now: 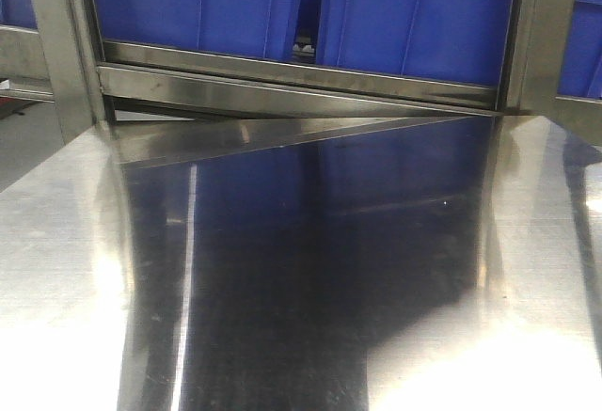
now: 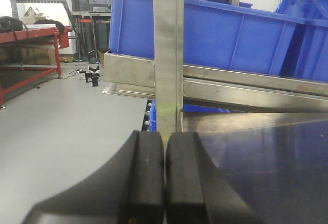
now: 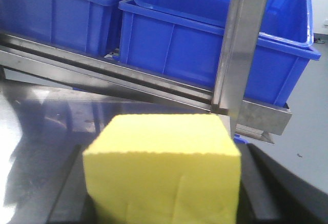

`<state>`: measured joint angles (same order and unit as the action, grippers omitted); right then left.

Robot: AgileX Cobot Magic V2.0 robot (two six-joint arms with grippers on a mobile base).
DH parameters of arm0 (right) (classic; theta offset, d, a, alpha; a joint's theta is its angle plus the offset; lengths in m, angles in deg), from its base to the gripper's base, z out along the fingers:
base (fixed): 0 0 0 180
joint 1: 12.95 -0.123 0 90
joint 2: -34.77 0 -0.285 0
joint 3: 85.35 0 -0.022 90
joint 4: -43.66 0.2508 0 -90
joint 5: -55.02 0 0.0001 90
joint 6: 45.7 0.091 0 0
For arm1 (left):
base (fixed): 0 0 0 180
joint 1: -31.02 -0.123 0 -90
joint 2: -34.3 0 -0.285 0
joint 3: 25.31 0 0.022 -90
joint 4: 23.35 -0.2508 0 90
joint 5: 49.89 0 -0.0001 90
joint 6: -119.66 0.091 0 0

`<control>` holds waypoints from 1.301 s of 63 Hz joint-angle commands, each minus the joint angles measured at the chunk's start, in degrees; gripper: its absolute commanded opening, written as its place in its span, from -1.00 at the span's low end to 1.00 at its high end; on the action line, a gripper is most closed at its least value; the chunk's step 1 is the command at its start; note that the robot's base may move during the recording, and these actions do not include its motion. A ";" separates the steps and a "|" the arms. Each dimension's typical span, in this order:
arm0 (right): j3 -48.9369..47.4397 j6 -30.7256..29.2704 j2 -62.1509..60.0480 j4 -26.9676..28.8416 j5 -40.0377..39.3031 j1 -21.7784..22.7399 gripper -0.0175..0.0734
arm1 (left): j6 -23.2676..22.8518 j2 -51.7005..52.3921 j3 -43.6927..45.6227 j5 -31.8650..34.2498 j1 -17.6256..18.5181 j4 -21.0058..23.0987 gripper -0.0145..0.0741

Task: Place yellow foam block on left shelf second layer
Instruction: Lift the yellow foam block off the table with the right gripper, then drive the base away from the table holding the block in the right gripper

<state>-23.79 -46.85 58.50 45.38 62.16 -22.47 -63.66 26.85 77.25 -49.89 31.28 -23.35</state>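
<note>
The yellow foam block [image 3: 164, 167] fills the lower middle of the right wrist view. My right gripper [image 3: 162, 188] is shut on it, with a dark finger on each side [image 3: 264, 188]. It is held above the steel table [image 3: 46, 126], in front of the shelf rail [image 3: 128, 83] and an upright steel post [image 3: 241, 44]. My left gripper [image 2: 164, 152] is shut and empty, its two black pads touching, pointed at a steel shelf post [image 2: 168, 55]. Neither gripper nor the block shows in the front view.
Blue plastic bins [image 1: 414, 16] stand on the steel shelf layer [image 1: 282, 72] behind the shiny table [image 1: 329, 270]; they also show in the wrist views [image 3: 205, 44] [image 2: 215, 34]. A red workbench [image 2: 31, 34] stands far left across grey floor.
</note>
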 commanded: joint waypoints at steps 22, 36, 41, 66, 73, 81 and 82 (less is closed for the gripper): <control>-1.48 -0.53 0.29 -0.34 -4.97 0.35 0.37 | -0.19 1.13 -1.41 4.61 -0.09 0.32 -0.39; -1.48 -0.53 0.29 -0.34 -4.97 0.35 0.37 | -0.19 1.13 -1.41 4.61 -0.09 0.32 -0.39; -1.48 -0.53 0.29 -0.34 -4.97 0.35 0.37 | -0.19 1.13 -1.41 4.61 -0.09 0.32 -0.39; -1.48 -0.53 0.29 -0.34 -4.97 0.35 0.37 | -0.19 1.13 -1.41 4.61 -0.09 0.32 -0.39; -1.48 -0.53 0.29 -0.34 -4.97 0.35 0.37 | -0.19 1.13 -1.41 4.61 -0.09 0.32 -0.39; -1.48 -0.53 0.29 -0.34 -4.97 0.35 0.37 | -0.19 1.13 -1.41 4.61 -0.09 0.32 -0.39; -1.48 -0.53 0.29 -0.34 -4.97 0.35 0.37 | -0.19 1.13 -1.41 4.61 -0.09 0.32 -0.39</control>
<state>-23.79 -46.94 58.50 45.38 62.16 -22.47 -63.66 26.85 77.25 -49.89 31.28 -23.35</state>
